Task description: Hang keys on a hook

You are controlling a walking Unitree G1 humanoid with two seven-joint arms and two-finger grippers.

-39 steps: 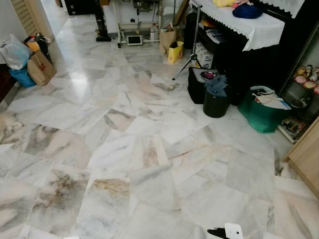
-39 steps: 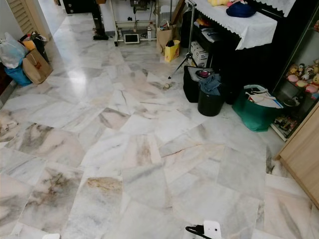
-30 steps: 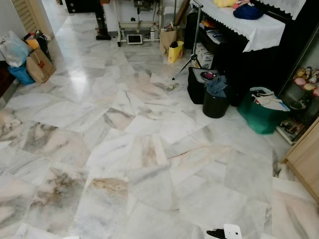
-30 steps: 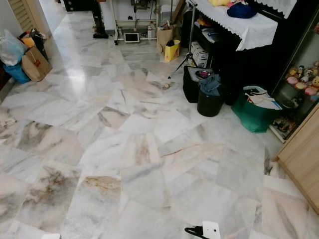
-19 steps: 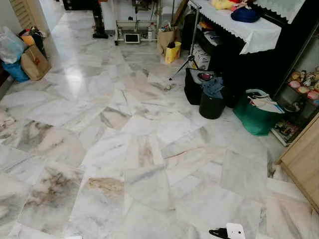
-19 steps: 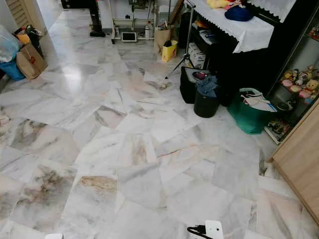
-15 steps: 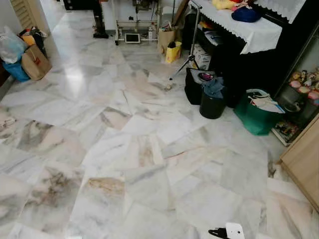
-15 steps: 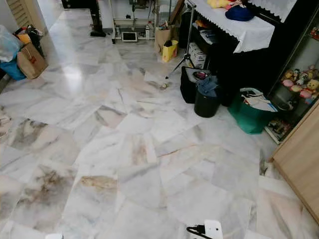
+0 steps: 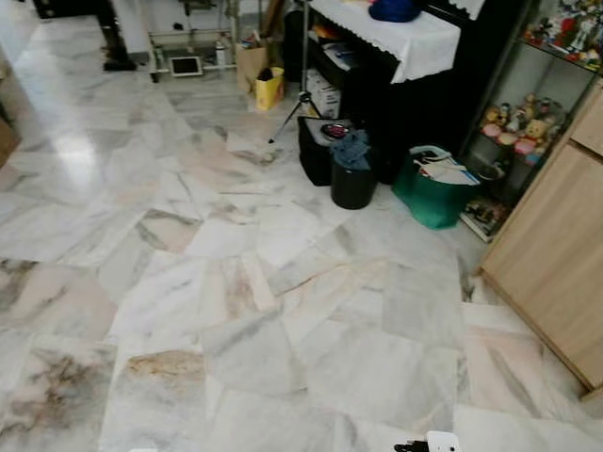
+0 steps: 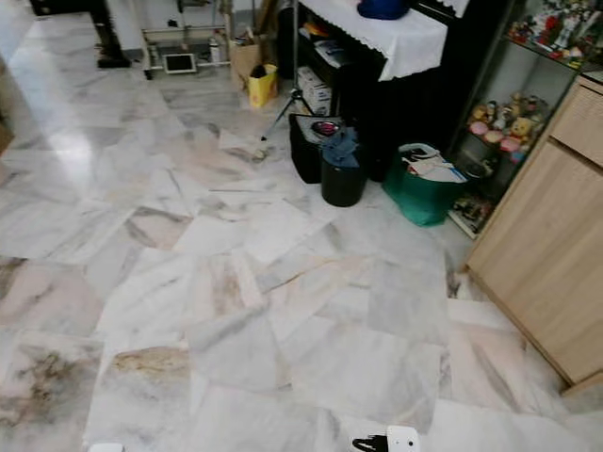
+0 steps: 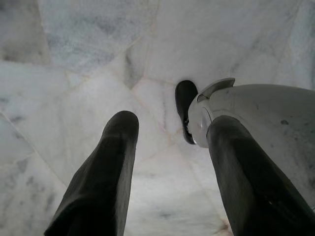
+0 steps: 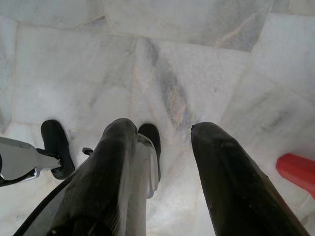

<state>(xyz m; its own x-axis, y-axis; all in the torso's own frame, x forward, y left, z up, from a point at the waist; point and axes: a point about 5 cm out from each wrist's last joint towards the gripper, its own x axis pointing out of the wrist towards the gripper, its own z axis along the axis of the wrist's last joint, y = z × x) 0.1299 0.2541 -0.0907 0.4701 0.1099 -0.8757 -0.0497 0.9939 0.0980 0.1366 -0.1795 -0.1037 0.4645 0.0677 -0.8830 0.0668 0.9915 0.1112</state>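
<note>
Both arms hang low over the marble floor (image 9: 236, 311). In the left wrist view my left gripper (image 11: 172, 123) is open, its two black fingers (image 11: 106, 172) spread with nothing between them; below it are my white leg and black foot (image 11: 184, 105). In the right wrist view my right gripper (image 12: 162, 128) is open too and holds nothing, with my feet (image 12: 54, 145) on the tiles beneath. A small white and black part of my body (image 9: 431, 443) pokes in at the bottom edge of the head views.
A light wooden cabinet (image 9: 556, 245) stands at the right. Beyond it are a glass shelf of figurines (image 9: 513, 122), a green bag (image 9: 433, 193), a black bin (image 9: 353, 184) and a black unit with a white cloth (image 9: 405, 38). A red object (image 12: 298, 169) lies on the floor near my right side.
The whole head view has swung right and forward: the wooden cabinet now takes up the right side and the bags at the left have slid out of frame. Nothing on the floor has moved.
</note>
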